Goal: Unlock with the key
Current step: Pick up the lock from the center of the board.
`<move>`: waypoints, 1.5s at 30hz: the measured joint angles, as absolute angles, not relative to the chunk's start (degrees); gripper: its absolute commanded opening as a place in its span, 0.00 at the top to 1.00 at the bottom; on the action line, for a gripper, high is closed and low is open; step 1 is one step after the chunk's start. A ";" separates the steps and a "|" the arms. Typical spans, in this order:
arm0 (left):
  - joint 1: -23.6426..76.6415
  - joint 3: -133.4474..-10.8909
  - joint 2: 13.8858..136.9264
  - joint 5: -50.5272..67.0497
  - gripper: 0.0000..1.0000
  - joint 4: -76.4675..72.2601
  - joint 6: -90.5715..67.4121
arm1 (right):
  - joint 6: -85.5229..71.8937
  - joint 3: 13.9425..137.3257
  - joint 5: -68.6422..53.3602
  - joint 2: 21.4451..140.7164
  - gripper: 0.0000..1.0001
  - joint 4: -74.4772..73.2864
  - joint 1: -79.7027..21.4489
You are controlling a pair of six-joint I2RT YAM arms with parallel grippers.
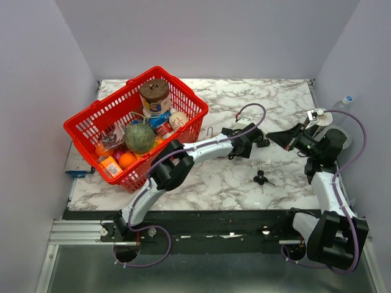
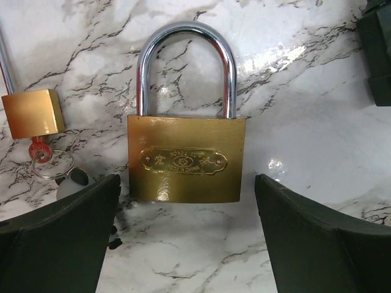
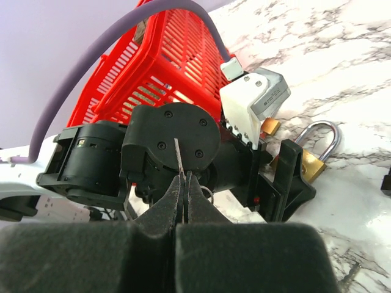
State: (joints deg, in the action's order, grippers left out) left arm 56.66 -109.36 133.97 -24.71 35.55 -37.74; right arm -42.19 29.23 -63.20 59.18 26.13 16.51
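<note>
Red plastic basket [image 1: 188, 101] sits on L half of marble tabletop [image 1: 208, 183], set at an angle, full.

Contents:
- tin w/ brown lid [image 1: 154, 93], upright at far corner
- white ball [image 1: 179, 119] just beside the tin
- green melon-like round item [image 1: 139, 138] in the middle
- orange fruit [image 1: 127, 160] + orange carton [image 1: 110, 166] at near end
- other packs btwn these, can't ID

Blue flat obj [image 1: 76, 173] at table's L edge, by basket's near corner. White bottle w/ blue cap [image 1: 347, 99] at far R edge.
</note>
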 measured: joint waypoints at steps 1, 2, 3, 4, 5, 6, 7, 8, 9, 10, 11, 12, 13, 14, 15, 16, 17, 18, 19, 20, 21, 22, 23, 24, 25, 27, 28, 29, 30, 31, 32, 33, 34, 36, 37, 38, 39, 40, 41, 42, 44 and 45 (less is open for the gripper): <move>56.66 -110.30 134.47 -24.67 0.06 36.25 -37.69 | -42.19 29.23 -62.83 59.13 0.99 26.13 16.64; 56.66 -110.91 134.82 -24.53 0.08 36.71 -37.63 | -42.17 29.23 -62.63 59.13 0.99 26.15 16.73; 56.64 -111.15 134.93 -24.38 0.09 36.88 -37.60 | -42.17 29.23 -62.50 59.11 0.99 26.13 16.78; 56.62 -111.26 135.00 -24.18 0.11 36.93 -37.58 | -42.17 29.23 -62.41 59.11 0.99 26.15 16.80; 56.58 -111.28 135.02 -23.99 0.12 36.88 -37.60 | -42.17 29.23 -62.37 59.11 0.99 26.13 16.78; 56.53 -111.26 135.02 -23.81 0.12 36.77 -37.60 | -42.17 29.23 -62.35 59.11 0.99 26.15 16.78; 56.51 -111.24 135.02 -23.59 0.13 36.60 -37.58 | -42.19 29.23 -62.35 59.09 0.99 26.13 16.78; 56.49 -111.09 135.02 -23.38 0.14 36.36 -37.56 | -42.17 29.23 -62.33 59.09 0.99 26.15 16.78; 56.47 -110.98 135.02 -23.18 0.16 36.16 -37.54 | -42.19 29.23 -62.28 59.09 0.99 26.13 16.73; 56.42 -110.74 135.00 -22.83 0.24 35.79 -37.39 | -42.19 29.23 -62.28 59.09 0.99 26.15 16.71; 56.38 -110.63 134.93 -22.52 0.27 35.48 -37.17 | -42.17 29.23 -62.22 59.09 0.99 26.15 16.71; 56.31 -110.26 134.87 -22.02 0.29 34.81 -36.82 | -42.17 29.23 -62.15 59.09 0.99 26.15 16.67; 56.25 -109.93 134.76 -21.41 0.32 34.04 -36.36 | -42.17 29.23 -62.04 59.09 0.99 26.17 16.56; 56.23 -109.82 134.76 -20.95 0.35 33.58 -35.92 | -42.15 29.23 -61.98 59.09 0.99 26.20 16.56; 56.18 -109.58 134.67 -20.73 0.37 33.23 -35.44 | -42.11 29.23 -61.95 59.07 0.99 26.22 16.56; 56.16 -109.32 134.56 -20.53 0.44 32.86 -35.09 | -42.02 29.23 -61.95 59.05 0.99 26.22 16.56; 56.10 -109.06 134.47 -20.34 0.49 32.51 -34.74 | -41.95 29.23 -61.93 59.00 0.99 26.22 16.47; 56.10 -108.81 134.34 -20.25 0.54 32.25 -34.41 | -41.91 29.23 -61.93 58.92 0.99 26.17 16.40; 56.05 -108.38 134.17 -20.16 0.63 31.77 -34.00 | -41.80 29.23 -61.93 58.81 0.99 26.11 16.32; 56.05 -107.96 133.97 -19.99 0.66 31.27 -33.63 | -41.50 29.23 -61.93 58.70 0.99 26.02 16.21; 55.99 -107.46 133.71 -19.79 0.69 30.74 -33.36 | -41.12 29.26 -61.93 58.59 0.99 25.74 16.14; 55.99 -107.02 133.53 -19.57 0.75 30.24 -32.97 | -40.38 29.30 -61.49 58.39 0.99 25.17 16.08; 55.94 -106.54 133.25 -19.31 0.79 29.69 -32.49 | -39.72 29.36 -60.82 58.26 0.99 24.40 16.10; 55.88 -106.24 133.10 -19.03 0.82 29.32 -32.05 | -38.57 29.50 -59.77 58.15 0.99 22.94 16.16; 55.83 -105.93 132.94 -18.63 0.86 28.99 -31.44 | -37.52 29.56 -58.87 58.02 0.99 21.63 16.23; 55.70 -105.58 132.64 -18.02 0.92 28.62 -30.74 | -35.59 29.67 -57.36 57.25 0.99 18.70 16.23; 55.61 -105.12 132.35 -17.45 0.95 28.34 -30.17 | -34.50 29.71 -56.34 56.53 0.99 16.95 16.23; 55.51 -104.64 132.07 -16.95 0.95 27.97 -29.89 | -33.74 29.74 -55.94 55.90 0.99 15.84 16.23; 55.37 -103.70 131.50 -16.23 0.95 27.31 -29.58 | -32.99 29.74 -55.42 55.22 0.99 14.74 16.23; 55.22 -102.83 130.93 -15.55 0.97 26.83 -29.52 | -32.47 29.74 -54.96 54.57 0.99 13.76 16.23; 55.05 -101.67 130.08 -14.50 0.97 26.46 -29.43 | -32.01 29.74 -54.63 54.00 0.99 13.04 16.19; 54.83 -100.47 129.10 -13.28 0.97 26.35 -29.43 | -31.59 29.74 -54.28 53.49 0.99 12.34 16.12; 54.61 -98.83 127.92 -11.92 0.98 26.11 -29.45 | -31.24 29.74 -53.89 53.06 0.99 11.68 15.92; 54.26 -96.42 126.02 -9.72 0.99 26.28 -29.52 | -30.44 29.74 -53.12 52.25 0.99 10.22 15.29; 54.11 -95.50 125.34 -8.86 1.00 26.28 -29.56 | -30.20 29.71 -52.82 51.90 0.99 9.72 14.92; 53.98 -94.61 124.60 -7.92 1.00 26.26 -29.56 | -29.89 29.67 -52.36 51.42 0.99 9.17 14.33; 53.78 -93.71 123.81 -6.87 1.00 26.37 -29.54 | -29.82 29.56 -52.05 51.03 0.99 8.84 13.89; 53.65 -93.10 123.28 -6.22 1.00 26.50 -29.56 | -29.65 29.39 -51.66 50.43 0.99 8.40 13.23; 53.45 -92.33 122.65 -5.21 1.00 26.70 -29.58 | -29.41 28.97 -50.98 49.67 0.99 7.88 12.34; 53.23 -91.50 121.93 -4.36 1.00 26.81 -29.65 | -29.30 28.49 -50.33 48.93 0.99 7.49 11.46; 52.73 -90.11 120.57 -2.81 1.00 26.61 -30.06 | -28.93 27.20 -47.90 47.44 0.99 6.72 8.40; 52.42 -89.43 119.92 -1.93 1.00 26.44 -30.44 | -28.91 26.35 -46.52 46.81 0.99 6.70 6.39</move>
State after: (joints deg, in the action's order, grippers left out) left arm 52.42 -89.43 119.92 -1.93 26.44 -30.44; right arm -28.91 26.35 -46.52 46.81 6.70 6.39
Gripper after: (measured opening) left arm 0.738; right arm 0.011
